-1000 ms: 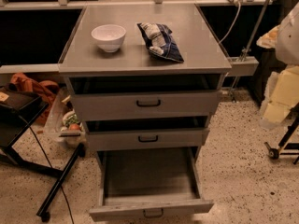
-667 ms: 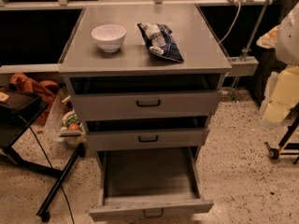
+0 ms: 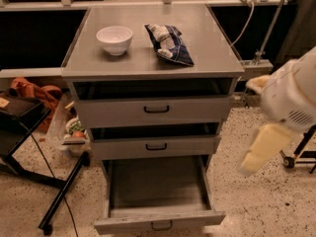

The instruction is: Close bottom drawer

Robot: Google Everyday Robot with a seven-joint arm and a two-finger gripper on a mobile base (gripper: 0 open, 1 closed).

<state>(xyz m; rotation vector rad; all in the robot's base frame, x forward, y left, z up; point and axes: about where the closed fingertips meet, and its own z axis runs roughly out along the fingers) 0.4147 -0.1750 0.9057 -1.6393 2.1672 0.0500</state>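
The grey three-drawer cabinet (image 3: pixel 153 65) stands in the middle of the camera view. Its bottom drawer (image 3: pixel 158 222) is pulled far out toward me, and its grey interior shows bare. A small dark bar handle (image 3: pixel 161 225) sits on its flat front at the lower edge of the view. The middle drawer (image 3: pixel 155 147) and the top drawer (image 3: pixel 154 110) stand slightly out. My arm comes in from the right, white above and cream below. My gripper (image 3: pixel 254 159) hangs at the cabinet's right side, level with the middle drawer, apart from the bottom drawer.
A white bowl (image 3: pixel 114 39) and a dark snack bag (image 3: pixel 168 43) lie on the cabinet top. A black stand with legs (image 3: pixel 59 196) is on the floor at the left, beside an orange cloth (image 3: pixel 34 92). A wheeled base (image 3: pixel 296 159) stands at the right.
My arm has swung left and down, from the right edge toward the cabinet's right side. The drawers, bowl and bag have not moved.
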